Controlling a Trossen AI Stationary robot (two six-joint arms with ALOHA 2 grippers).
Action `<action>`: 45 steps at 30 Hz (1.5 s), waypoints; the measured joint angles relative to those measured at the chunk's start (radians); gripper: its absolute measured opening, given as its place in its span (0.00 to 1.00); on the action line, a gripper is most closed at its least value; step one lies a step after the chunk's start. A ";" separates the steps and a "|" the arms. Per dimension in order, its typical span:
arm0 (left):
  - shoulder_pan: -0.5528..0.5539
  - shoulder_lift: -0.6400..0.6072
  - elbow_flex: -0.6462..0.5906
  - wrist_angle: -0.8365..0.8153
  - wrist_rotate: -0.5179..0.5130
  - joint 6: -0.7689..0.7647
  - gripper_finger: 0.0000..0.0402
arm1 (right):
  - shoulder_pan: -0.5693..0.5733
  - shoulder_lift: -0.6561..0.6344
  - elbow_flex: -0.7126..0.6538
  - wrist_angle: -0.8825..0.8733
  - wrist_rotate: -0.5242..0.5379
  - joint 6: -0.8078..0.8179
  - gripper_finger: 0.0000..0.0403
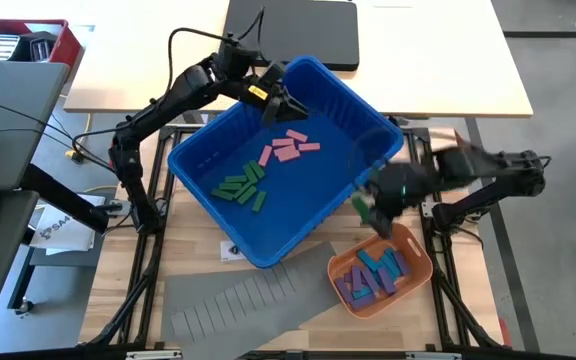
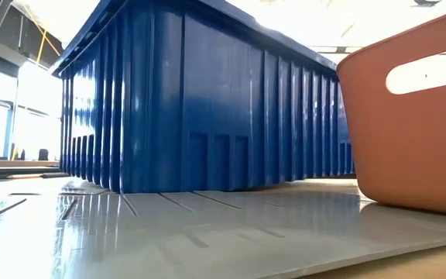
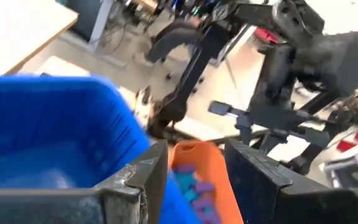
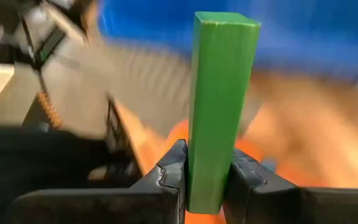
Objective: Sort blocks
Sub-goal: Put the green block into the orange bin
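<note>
The right claw (image 4: 207, 177) is clamped on a green block (image 4: 219, 106); both fingers press its flat sides near one end. The block's long way runs straight out from the fingers, so most of it sticks out past the tips. In the high view the right claw (image 1: 376, 208) is by the blue bin's (image 1: 213, 205) right edge, between the bin and the orange tray (image 1: 343, 272), w/ a bit of green showing under it. The left claw (image 1: 286, 105) is over the bin's far corner; in its wrist view the fingers (image 3: 138, 180) stand apart w/ nothing between them. Inside the bin, pink blocks (image 1: 290, 149) lie in a loose bunch near the middle, pointing diff ways, & green blocks (image 1: 242, 186) lie nearer the left edge, mostly side by side. The tray holds blue & purple blocks (image 1: 376, 275) in a heap. The tray sits just beside the bin's near-right side. A grey sheet (image 1: 243, 300) lies by the bin's near corner, partly under bin & tray. The bin floor's right half is bare.
</note>
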 joint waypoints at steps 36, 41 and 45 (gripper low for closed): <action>0.004 -0.009 -0.088 -0.537 -0.302 0.223 0.38 | 0.273 -0.115 -0.793 0.359 -0.372 0.762 0.31; -0.004 -0.008 -0.224 -0.526 -0.317 0.200 0.38 | 0.276 -0.115 -0.662 0.264 -0.337 0.735 0.31; -0.024 -0.008 -0.330 -0.493 -0.404 0.117 0.38 | 0.273 -0.115 -0.529 0.184 -0.238 0.665 0.31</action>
